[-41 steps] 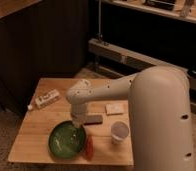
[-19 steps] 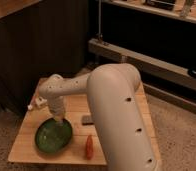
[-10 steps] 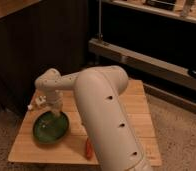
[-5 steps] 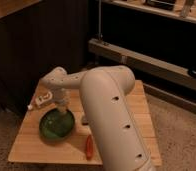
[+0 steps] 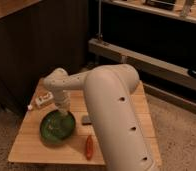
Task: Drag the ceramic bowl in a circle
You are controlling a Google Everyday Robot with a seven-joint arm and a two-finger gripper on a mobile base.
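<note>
The ceramic bowl [image 5: 55, 128] is a wide, shallow, glossy green bowl with a pale speckled inside. It sits on the left front part of the wooden table [image 5: 36, 147]. My white arm reaches from the right across the table. My gripper [image 5: 64, 112] points down at the bowl's far right rim and seems to touch it. The arm's end hides the contact point.
A red-orange elongated item [image 5: 89, 147] lies near the table's front edge, right of the bowl. A small white bottle [image 5: 43, 99] lies at the back left. A small grey flat object [image 5: 85, 119] lies by the arm. Dark cabinets and a shelf stand behind.
Over the earlier frames the bowl slid from the table's middle front to the left and toward the back, then a little to the right, with my gripper moving along with it.
</note>
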